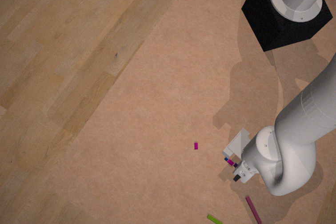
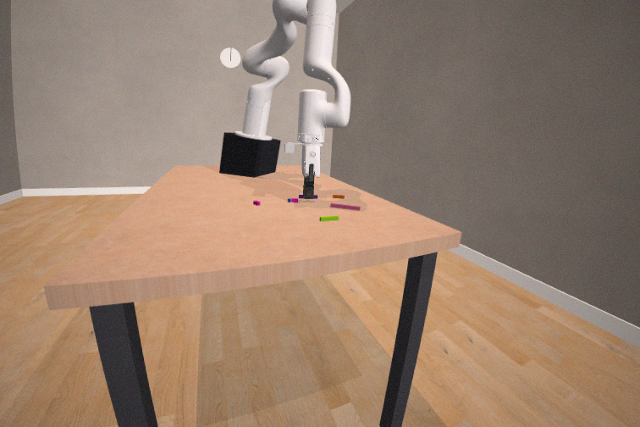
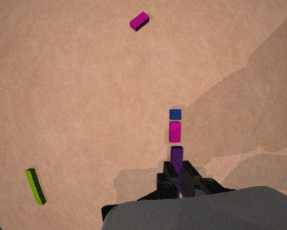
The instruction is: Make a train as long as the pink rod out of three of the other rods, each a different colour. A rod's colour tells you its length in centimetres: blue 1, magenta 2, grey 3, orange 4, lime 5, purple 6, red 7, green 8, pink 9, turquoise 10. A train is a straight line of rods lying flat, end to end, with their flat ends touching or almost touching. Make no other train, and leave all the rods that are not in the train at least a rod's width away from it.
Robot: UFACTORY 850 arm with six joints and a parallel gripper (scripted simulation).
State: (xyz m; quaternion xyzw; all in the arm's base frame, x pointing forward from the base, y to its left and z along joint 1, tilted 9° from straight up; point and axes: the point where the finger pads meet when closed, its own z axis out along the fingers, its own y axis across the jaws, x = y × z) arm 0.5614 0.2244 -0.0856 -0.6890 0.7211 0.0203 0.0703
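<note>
gripper [image 3: 178, 183] low over the table's right side, fingers clamped on the purple rod [image 3: 176, 161] | rod points at a magenta rod [image 3: 175, 132] with a blue rod [image 3: 175, 114] touching its far end, all in line | small gap between purple and magenta | pink rod [image 1: 253, 209] and lime rod [image 1: 214, 219] lie apart, nearer the front edge

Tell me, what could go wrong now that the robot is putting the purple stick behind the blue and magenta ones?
1. The gripper is shut on the purple rod, whose end sits just short of the magenta rod. Pushing further could shove it and the blue rod out of line.
2. If the purple rod twists when released, the train may not be straight.
3. The pink rod lies near; the arm could bump it.
</note>
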